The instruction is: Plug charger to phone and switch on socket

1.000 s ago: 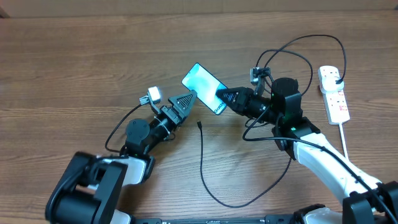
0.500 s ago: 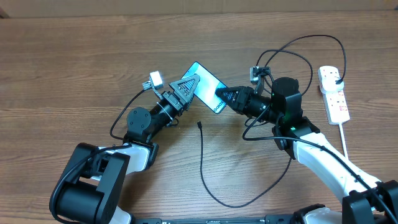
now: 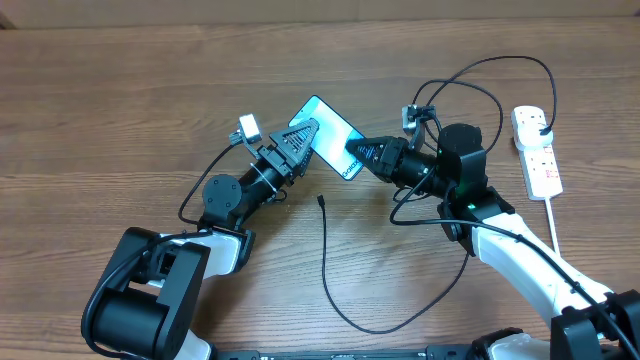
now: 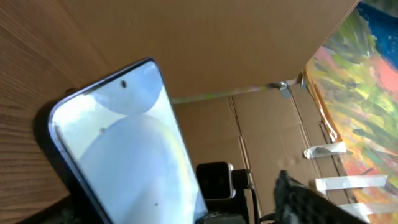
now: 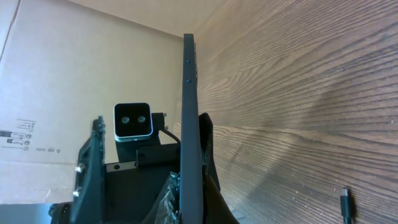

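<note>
Pale blue fills the screen of the phone (image 3: 328,132), which has black edges and small dark lettering at its near right end. It is held slanted above the middle of the table (image 3: 120,90). The right wrist view shows it edge-on as a thin dark strip.

The right tool (image 3: 352,155) pinches the phone's near right end. The left tool (image 3: 306,136) is spread, its fingers (image 4: 298,199) straddling the phone's left edge. Whether they press on it cannot be told.

Just near of the phone lies the connector tip (image 3: 320,200) of the charger (image 3: 326,255). It is apart from both tools, and the black cable loops near and then right toward the white socket (image 3: 541,160) at the far right.

A second ago the left tool sat nearer and to the left, just short of the phone. It has since come up around the phone's edge, and the phone has stayed in about the same place.
</note>
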Motion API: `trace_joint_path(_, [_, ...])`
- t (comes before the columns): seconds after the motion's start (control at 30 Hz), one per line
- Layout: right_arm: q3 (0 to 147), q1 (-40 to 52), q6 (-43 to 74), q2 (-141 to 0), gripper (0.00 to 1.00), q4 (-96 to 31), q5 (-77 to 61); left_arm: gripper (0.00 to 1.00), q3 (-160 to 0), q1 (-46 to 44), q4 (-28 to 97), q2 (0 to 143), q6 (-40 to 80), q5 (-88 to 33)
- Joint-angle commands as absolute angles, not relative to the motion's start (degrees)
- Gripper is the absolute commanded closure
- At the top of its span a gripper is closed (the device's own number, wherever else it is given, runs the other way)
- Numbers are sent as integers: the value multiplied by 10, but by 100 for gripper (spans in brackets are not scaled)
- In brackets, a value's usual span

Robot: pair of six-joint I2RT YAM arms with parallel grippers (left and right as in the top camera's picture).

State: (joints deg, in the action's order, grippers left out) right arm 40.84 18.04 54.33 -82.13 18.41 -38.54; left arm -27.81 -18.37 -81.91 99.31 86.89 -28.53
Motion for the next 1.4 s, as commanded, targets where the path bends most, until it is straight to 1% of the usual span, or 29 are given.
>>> trace_joint_path(0.0, [416,188,536,-819,96,184,-393,13,-290,-183,-825,991,870,-269])
trace_joint_path(0.17, [416,201,523,-819,96,183,-400,10,-290,-183,-825,991,870,-255])
trace_joint_path(0.43, [416,203,523,-819,96,175,-395,11,-290,-183,-825,991,880,-249])
trace_joint_path(0.57, [416,203,527,-819,96,174,-390,23,-290,-183,-827,991,911,-242])
trace_joint_path(0.67, [416,203,545,-819,96,163,-382,28,-290,-183,-830,991,923,-237])
trace_joint_path(0.77, [416,203,544,-819,96,155,-380,37,-290,-183,-830,991,926,-238])
trace_joint_path(0.8, [416,203,544,-819,96,155,-380,44,-290,-183,-829,991,926,-238])
trace_joint_path(0.83, [416,203,545,-819,96,155,-380,48,-290,-183,-829,991,926,-238])
trace_joint_path(0.87, [416,203,553,-819,96,152,-380,57,-290,-183,-829,991,926,-238])
trace_joint_path(0.97, [416,203,576,-819,96,146,-382,72,-290,-183,-829,991,926,-239])
trace_joint_path(1.03, [416,203,595,-819,96,144,-385,77,-290,-183,-827,991,926,-239])
trace_joint_path(1.23, [416,203,620,-819,96,142,-393,78,-290,-183,-825,991,926,-240])
trace_joint_path(1.37, [416,203,620,-819,96,127,-393,83,-290,-183,-825,991,926,-240])
